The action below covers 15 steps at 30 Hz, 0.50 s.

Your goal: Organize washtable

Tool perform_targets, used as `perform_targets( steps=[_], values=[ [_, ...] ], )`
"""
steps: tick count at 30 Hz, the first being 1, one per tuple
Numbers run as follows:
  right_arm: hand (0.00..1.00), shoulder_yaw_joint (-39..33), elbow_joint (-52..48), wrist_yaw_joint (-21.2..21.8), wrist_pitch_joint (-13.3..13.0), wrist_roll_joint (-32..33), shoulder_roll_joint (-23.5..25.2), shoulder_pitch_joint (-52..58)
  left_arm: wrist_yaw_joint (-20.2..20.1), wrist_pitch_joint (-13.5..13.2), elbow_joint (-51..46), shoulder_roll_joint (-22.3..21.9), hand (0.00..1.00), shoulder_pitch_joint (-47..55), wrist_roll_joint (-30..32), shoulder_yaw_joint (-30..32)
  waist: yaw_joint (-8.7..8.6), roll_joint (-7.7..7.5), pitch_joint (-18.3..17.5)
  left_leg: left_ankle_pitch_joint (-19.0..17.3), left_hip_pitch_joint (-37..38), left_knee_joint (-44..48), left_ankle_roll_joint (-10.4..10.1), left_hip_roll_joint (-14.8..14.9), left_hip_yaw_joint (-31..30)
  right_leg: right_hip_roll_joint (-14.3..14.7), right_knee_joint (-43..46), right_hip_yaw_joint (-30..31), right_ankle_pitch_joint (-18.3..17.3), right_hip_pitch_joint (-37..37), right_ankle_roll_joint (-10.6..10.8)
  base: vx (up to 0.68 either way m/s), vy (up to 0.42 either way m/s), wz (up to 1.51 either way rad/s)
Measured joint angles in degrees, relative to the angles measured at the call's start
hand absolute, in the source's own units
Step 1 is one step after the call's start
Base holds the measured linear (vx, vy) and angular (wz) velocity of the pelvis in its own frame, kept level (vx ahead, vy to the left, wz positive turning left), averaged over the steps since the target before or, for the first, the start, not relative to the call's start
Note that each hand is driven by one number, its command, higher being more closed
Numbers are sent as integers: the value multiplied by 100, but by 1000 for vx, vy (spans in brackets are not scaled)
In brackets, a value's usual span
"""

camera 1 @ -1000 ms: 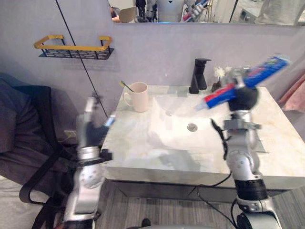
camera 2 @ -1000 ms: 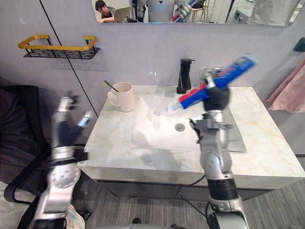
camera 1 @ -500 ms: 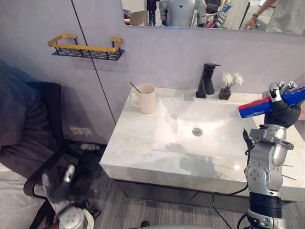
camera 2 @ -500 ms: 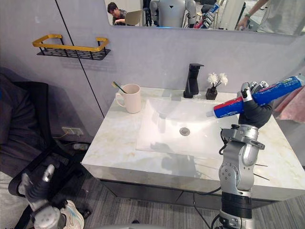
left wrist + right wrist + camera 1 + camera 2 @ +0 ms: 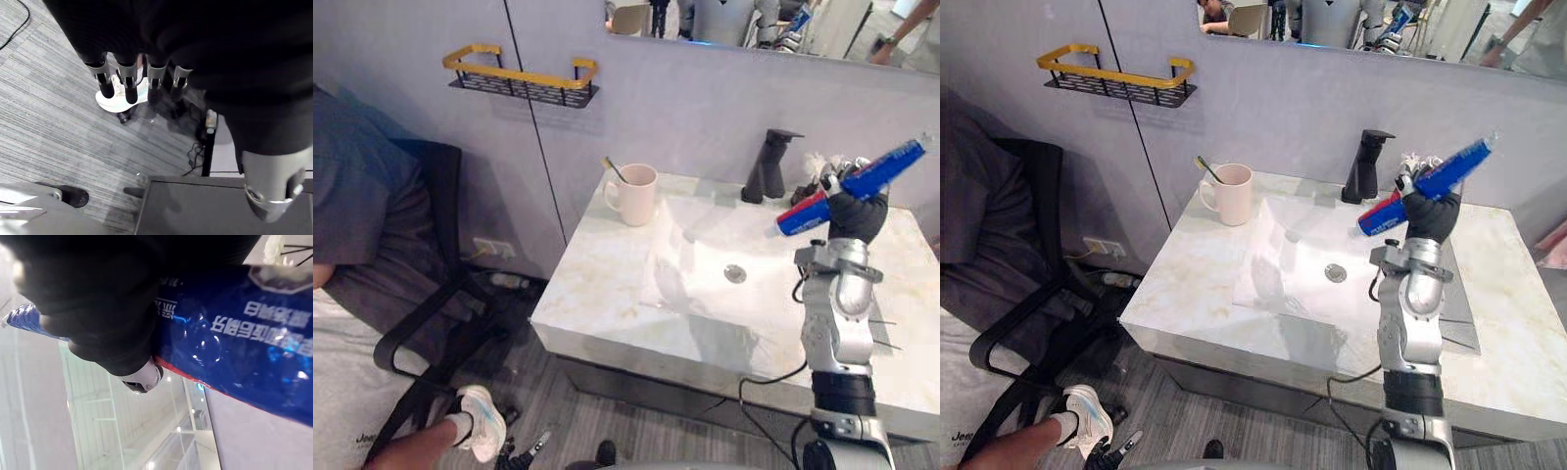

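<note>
Marble with pale veins forms the washtable (image 5: 607, 284), and one shallow white basin (image 5: 705, 245) is sunk into its middle. Counting what stands on it: one cream mug (image 5: 634, 194) near the back left corner, with one toothbrush (image 5: 612, 168) leaning out of it, and one black faucet (image 5: 771, 166) behind the basin. One blue-and-red toothpaste tube (image 5: 879, 166) is off the surface altogether. The right hand (image 5: 857, 213) is raised above the basin's right side with its fingers wrapped round the tube's middle. The tube tilts, its red end lower and toward the faucet, its blue end higher and out to the right. In the right wrist view the tube (image 5: 234, 342) lies close against the dark palm. The left hand (image 5: 128, 83) hangs low over the grey striped floor (image 5: 49, 122), fingers loose and nearly straight, grasping nothing. On the wall to the left hangs one black shelf with a gold rail (image 5: 521, 78). Below it stands one black chair (image 5: 421, 323), and beside that is a person's leg with one white shoe (image 5: 481, 421).
</note>
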Motion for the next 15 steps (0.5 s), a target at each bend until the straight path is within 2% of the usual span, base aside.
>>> perform_targets(
  steps=[2, 6, 9, 15],
  values=[
    [100, 167, 287, -60, -1, -15, -270, -639, -25, -7, 4, 32, 0, -62, 40, -61, 47, 10, 102, 34, -24, 19, 4, 3, -70, 11, -1, -85, -1, 7, -1, 1, -28, 19],
    [100, 522, 925, -160, -12, -213, -714, -1795, -28, -64, 16, 87, 0, -189, 49, -195, 285, 18, 219, 77, -91, 23, -16, 11, -171, 35, -14, -133, -5, -16, -6, -1, -24, 15],
    [100, 787, 1281, -229, -21, -364, -746, -2415, -29, -109, 16, 124, 0, -207, 48, -244, 352, 14, 304, 105, -234, 23, -18, 7, -222, 37, -16, -242, -10, -115, -13, -19, -14, 12],
    [100, 1049, 1937, -380, 9, -526, -750, -2944, -19, -133, 58, 184, 0, -376, 34, -339, 533, -3, 548, 153, -357, 24, -30, -9, -367, 42, -14, -401, -11, -176, -14, -22, -5, 14]
  ],
)
